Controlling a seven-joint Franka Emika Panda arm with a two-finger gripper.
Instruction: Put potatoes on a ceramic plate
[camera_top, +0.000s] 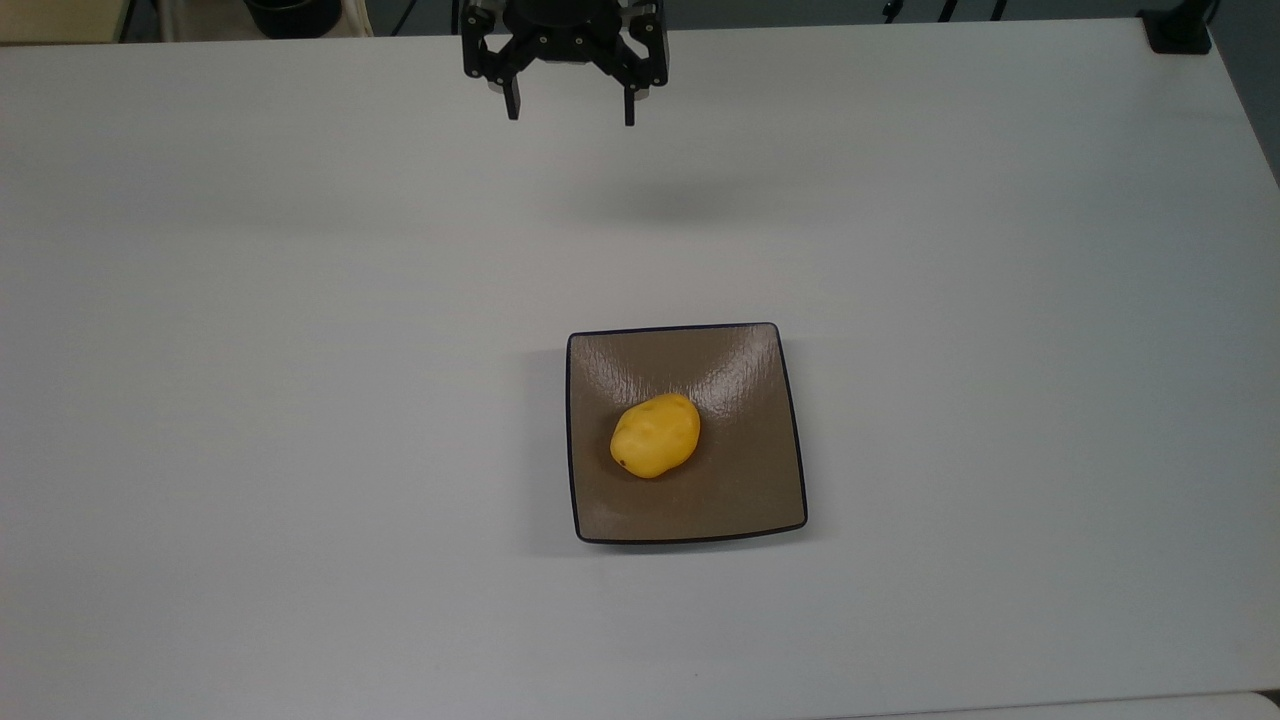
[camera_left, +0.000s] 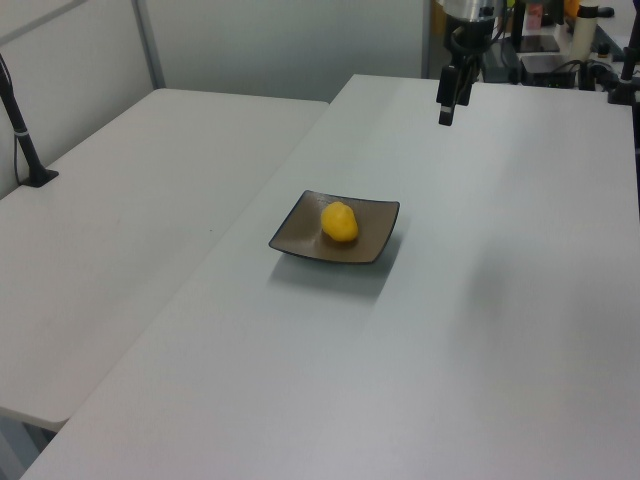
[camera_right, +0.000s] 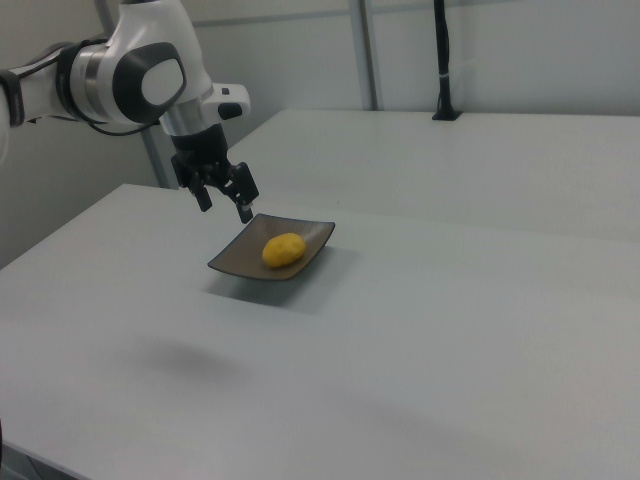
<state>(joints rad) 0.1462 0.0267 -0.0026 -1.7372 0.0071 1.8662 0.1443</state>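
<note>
A small bright-yellow potato lies near the middle of the square tan-brown ceramic plate, which sits flat on the white table. My gripper hangs open and empty high above the table, well away from the plate toward the top view's upper edge. Its two black fingers point down with a wide gap between them.
The white table stretches wide around the plate. A second white table adjoins it at the left view's left. A black post base stands at the top view's upper right corner, and cluttered items sit behind the arm.
</note>
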